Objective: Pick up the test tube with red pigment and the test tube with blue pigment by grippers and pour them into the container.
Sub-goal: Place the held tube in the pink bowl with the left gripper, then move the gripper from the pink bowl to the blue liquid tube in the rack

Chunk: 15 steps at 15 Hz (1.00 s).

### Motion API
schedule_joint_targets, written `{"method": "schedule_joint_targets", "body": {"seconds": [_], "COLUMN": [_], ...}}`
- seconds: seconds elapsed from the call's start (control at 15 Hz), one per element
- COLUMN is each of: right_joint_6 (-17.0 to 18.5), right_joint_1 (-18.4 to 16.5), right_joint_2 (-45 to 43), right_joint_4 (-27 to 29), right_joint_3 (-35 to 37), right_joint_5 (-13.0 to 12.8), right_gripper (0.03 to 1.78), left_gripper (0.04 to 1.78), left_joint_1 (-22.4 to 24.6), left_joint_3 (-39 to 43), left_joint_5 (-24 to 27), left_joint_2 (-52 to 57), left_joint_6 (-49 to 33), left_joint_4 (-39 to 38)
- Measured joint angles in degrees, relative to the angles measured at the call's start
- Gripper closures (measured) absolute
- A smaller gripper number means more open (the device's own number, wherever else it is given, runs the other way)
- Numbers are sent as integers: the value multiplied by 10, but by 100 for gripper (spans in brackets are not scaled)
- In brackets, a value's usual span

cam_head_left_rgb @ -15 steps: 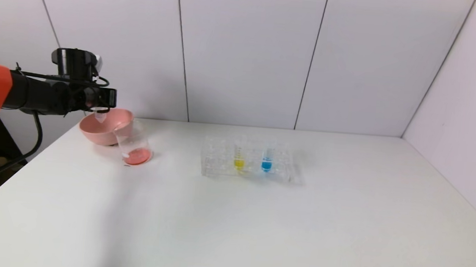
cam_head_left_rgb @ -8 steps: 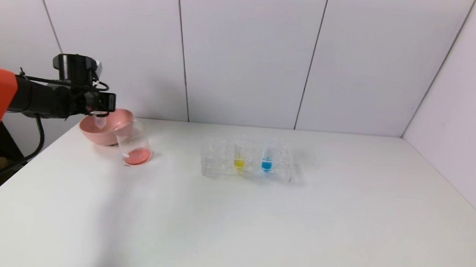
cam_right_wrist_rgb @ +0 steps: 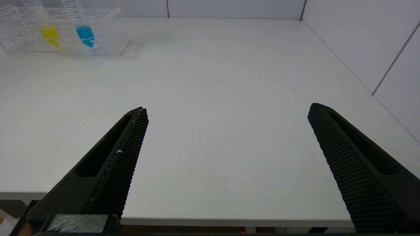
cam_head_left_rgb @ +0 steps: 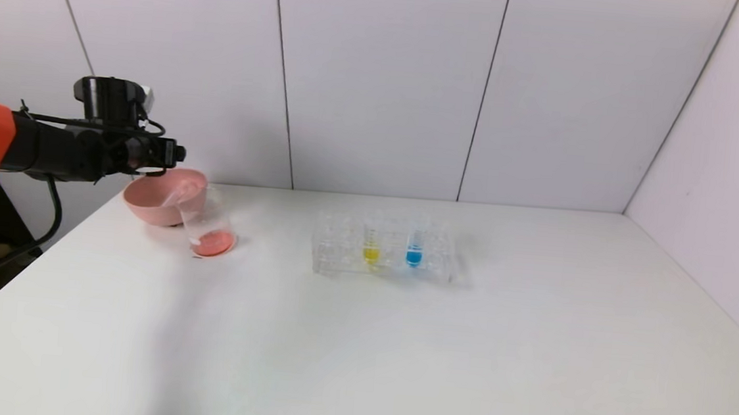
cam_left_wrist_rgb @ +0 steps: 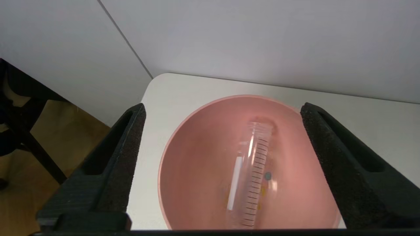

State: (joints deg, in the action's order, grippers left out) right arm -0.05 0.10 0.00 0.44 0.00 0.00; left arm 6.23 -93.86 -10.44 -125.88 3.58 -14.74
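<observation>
Head: wide bare white table front and right. Beaker with red liquid beside pink bowl; blue tube and yellow tube upright in rack. Left gripper level over bowl.
Left wrist: jaws spread; emptied tube lying in bowl.
Right wrist: right gripper spread, near table's front edge.

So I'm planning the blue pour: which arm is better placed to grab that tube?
Probably right: the right gripper is open and has the blue tube in the rack off to its left; the left gripper hangs over the pink bowl.
</observation>
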Motion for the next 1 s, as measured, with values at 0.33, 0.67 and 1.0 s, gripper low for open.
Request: {"method": "schedule_joint_targets", "body": {"seconds": [0.33,0.67,1.0], "right_joint_6": [0,0,0], "right_joint_1": [0,0,0], "right_joint_2": [0,0,0], "right_joint_4": [0,0,0], "right_joint_3": [0,0,0], "right_joint_5": [0,0,0], "right_gripper": [4,4,4], "left_gripper": [5,5,5], "left_joint_1": [-5,-9,-31], "left_joint_3": [94,196,283], "left_joint_5": [43,47,49], "left_joint_2": [84,194,281], "left_joint_6": [0,-3,-5], "left_joint_4": [-52,-60,-114]}}
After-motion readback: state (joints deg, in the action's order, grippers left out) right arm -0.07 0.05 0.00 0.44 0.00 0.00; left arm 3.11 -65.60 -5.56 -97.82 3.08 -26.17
